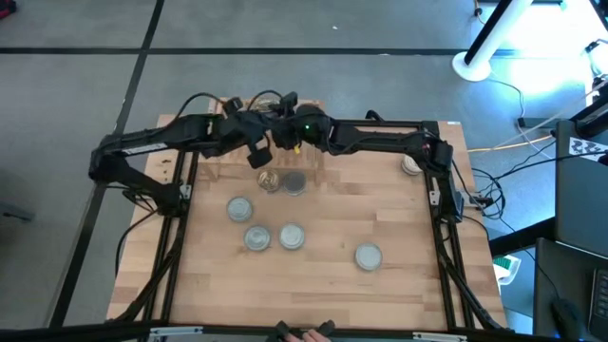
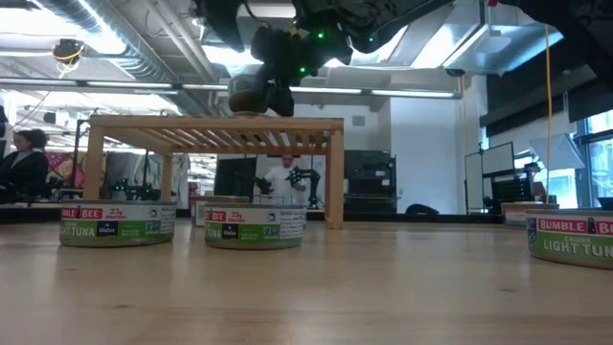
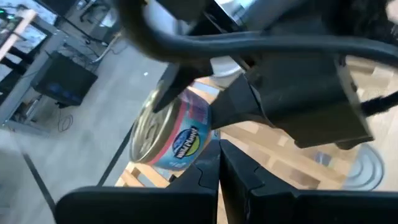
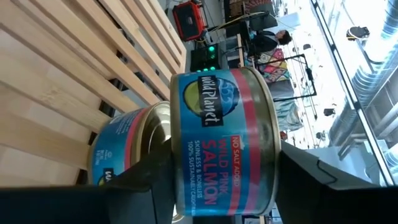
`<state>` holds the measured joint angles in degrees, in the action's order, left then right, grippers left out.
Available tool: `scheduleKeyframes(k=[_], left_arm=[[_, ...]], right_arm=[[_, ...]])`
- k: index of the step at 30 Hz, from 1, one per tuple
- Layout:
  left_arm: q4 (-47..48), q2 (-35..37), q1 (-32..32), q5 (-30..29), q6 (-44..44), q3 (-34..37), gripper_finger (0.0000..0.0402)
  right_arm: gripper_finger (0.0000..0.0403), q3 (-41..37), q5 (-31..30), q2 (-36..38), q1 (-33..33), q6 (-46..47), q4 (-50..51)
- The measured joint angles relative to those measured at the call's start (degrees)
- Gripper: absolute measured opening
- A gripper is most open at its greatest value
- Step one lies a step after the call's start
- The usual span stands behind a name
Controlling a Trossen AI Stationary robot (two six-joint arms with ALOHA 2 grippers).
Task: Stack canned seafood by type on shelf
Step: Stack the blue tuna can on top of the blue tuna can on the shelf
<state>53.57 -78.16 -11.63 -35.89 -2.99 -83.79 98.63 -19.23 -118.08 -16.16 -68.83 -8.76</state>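
Note:
My right gripper (image 4: pixel 227 186) is shut on a pink-and-blue salmon can (image 4: pixel 224 143) over the slatted shelf (image 2: pixel 215 125) at the table's far middle. A second salmon can (image 4: pixel 130 149) with a gold lid stands on the slats just beneath and beside it; whether the two touch, I cannot tell. In the low view the held can (image 2: pixel 247 93) shows just above the shelf top. My left gripper (image 3: pixel 219 171) is shut on nothing, close beside the held can (image 3: pixel 171 134). From above, both grippers meet over the shelf, left gripper (image 1: pixel 259 155) and right gripper (image 1: pixel 285 141). My right gripper pinches the salmon can between its two fingers, one finger (image 3: pixel 169 87) across the lid and the other finger (image 4: pixel 311 180) on the flat bottom. The fingers come in nearly level from the table's right. The can is off the slats, its printed side wall (image 4: pixel 217 118) facing the wrist camera.
Loose tins lie on the tabletop nearer the front: two (image 1: pixel 269 180) (image 1: pixel 294 182) just before the shelf, a cluster (image 1: pixel 239 209) (image 1: pixel 256 237) (image 1: pixel 291 236), one (image 1: pixel 368 256) front right, one (image 1: pixel 410 163) by the right arm. People show in the room behind (image 2: pixel 19 163).

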Motion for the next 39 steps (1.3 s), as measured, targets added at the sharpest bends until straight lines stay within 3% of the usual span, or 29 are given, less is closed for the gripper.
scheduleKeyframes(k=[8, 15, 20, 39], left_arm=[[-0.81, -3.01, -5.85, 1.88, -6.87, 0.00, 0.0001], [-0.54, -3.01, -9.68, 7.03, -12.32, 0.00, 0.0001], [-0.58, -3.01, -12.34, 12.83, -14.56, -0.01, 0.0001], [-0.67, -3.01, -16.62, 13.55, -14.93, -0.02, 0.0001]], right_arm=[[0.0222, 0.00, 0.11, 0.00, -0.04, -0.10, 0.41], [0.0200, 0.00, 0.96, 0.00, -0.04, -0.11, 1.08], [0.0226, 0.00, 1.13, 0.00, -0.04, -0.05, 1.40], [0.0227, 0.00, 4.41, 0.00, 0.02, 0.00, 1.71]])
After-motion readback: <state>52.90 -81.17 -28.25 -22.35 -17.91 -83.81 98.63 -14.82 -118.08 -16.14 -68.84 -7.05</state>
